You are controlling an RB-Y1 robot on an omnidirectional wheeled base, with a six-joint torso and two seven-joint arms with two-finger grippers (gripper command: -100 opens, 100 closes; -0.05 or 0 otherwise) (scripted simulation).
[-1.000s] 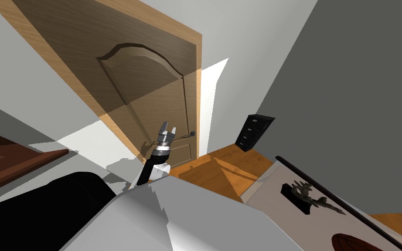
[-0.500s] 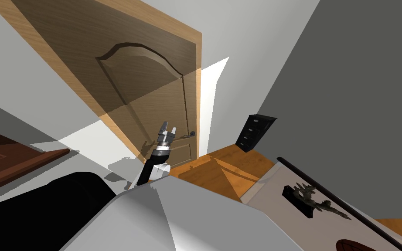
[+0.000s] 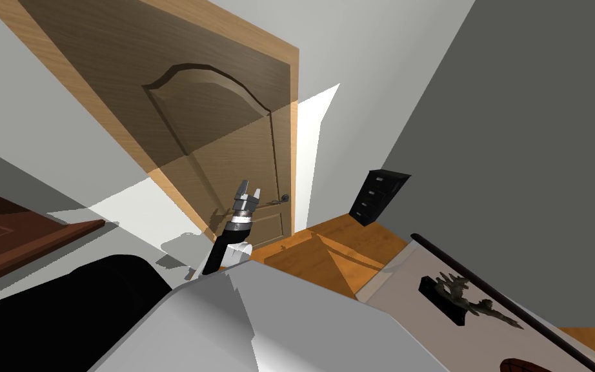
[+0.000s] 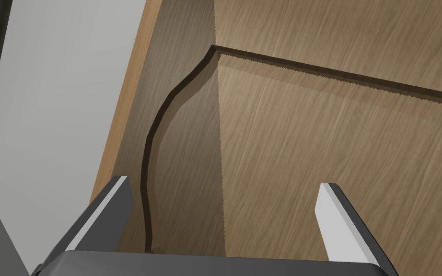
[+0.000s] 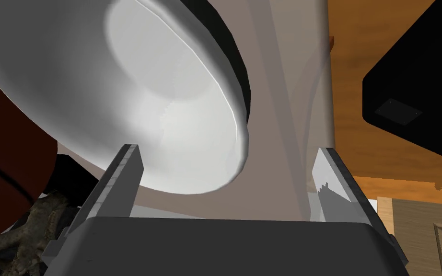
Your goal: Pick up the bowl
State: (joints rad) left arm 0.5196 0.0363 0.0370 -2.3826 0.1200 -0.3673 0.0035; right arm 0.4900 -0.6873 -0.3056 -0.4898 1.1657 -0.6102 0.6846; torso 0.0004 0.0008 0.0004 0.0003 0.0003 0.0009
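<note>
Just left of centre in the head view, my left gripper (image 3: 248, 189) is raised in front of a wooden door (image 3: 225, 129). Its wrist view shows the fingers (image 4: 117, 211) spread wide and empty, with only door panel between them. Right of the door a black cabinet (image 3: 377, 196) stands against the wall, and further right a pale table (image 3: 406, 284) carries a dark figurine (image 3: 461, 296). A red-brown thing (image 3: 527, 366) sits at the picture's lower edge. Over the last second the table, figurine and red-brown thing have slid a little toward the lower right corner while the door barely moved. I read that as my own small turn, not the things moving. In the right wrist view, the right gripper (image 5: 228, 151) is low over the table with its jaws open. The white bowl (image 5: 167, 96) lies very close ahead, tipped in view, one side of its rim reaching into the gap and the rest spreading past one finger. The red-brown thing touches or sits just beside it. I judge the grasp not yet made. The gripper seems to need shifting toward the rim before closing.
</note>
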